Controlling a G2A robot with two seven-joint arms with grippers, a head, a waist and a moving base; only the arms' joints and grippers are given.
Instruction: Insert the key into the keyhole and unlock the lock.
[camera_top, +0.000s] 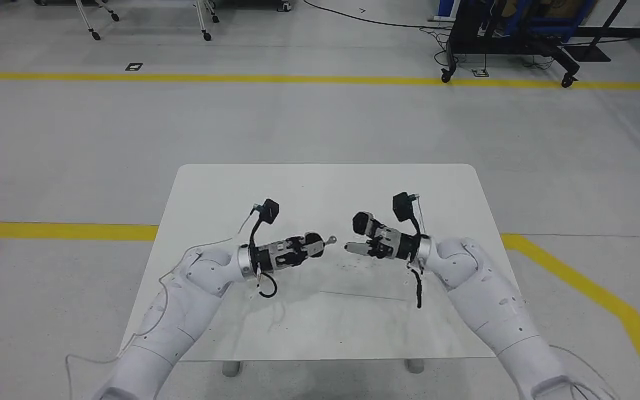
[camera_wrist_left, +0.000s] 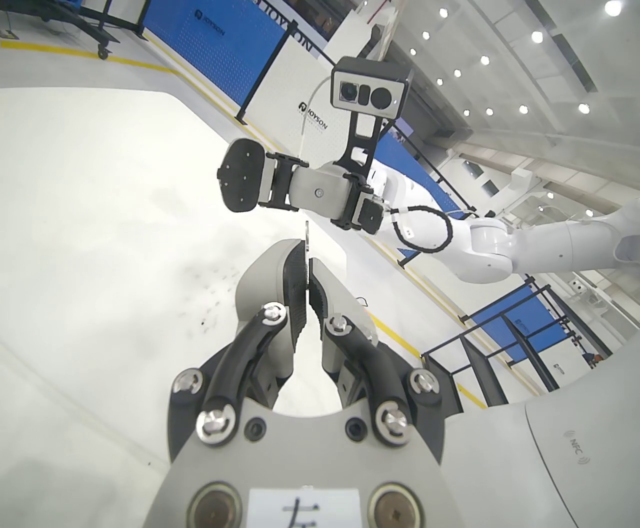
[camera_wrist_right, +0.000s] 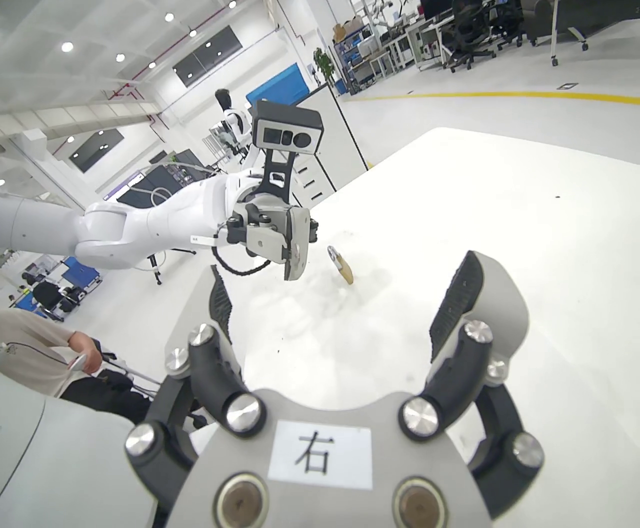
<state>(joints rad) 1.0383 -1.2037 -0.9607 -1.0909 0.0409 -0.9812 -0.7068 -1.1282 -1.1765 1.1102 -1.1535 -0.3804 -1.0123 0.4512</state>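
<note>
My left gripper (camera_wrist_left: 306, 260) is shut on a thin silver key (camera_wrist_left: 307, 237), whose round bow sticks out past the fingertips. It hovers above the middle of the white table (camera_top: 400, 190). A small brass padlock (camera_wrist_right: 344, 267) with a silver shackle lies on the table just beside the left gripper (camera_wrist_right: 296, 250). My right gripper (camera_wrist_right: 345, 280) faces it from a short way off, open and holding nothing. In the top view the left gripper (camera_top: 315, 245) and right gripper (camera_top: 353, 236) point at each other, a small gap apart.
The tabletop around both arms is bare white with some dark scuff marks (camera_wrist_left: 210, 295). Beyond the table edges are grey floor with yellow lines (camera_top: 300, 78) and wheeled racks (camera_top: 510, 45) far behind.
</note>
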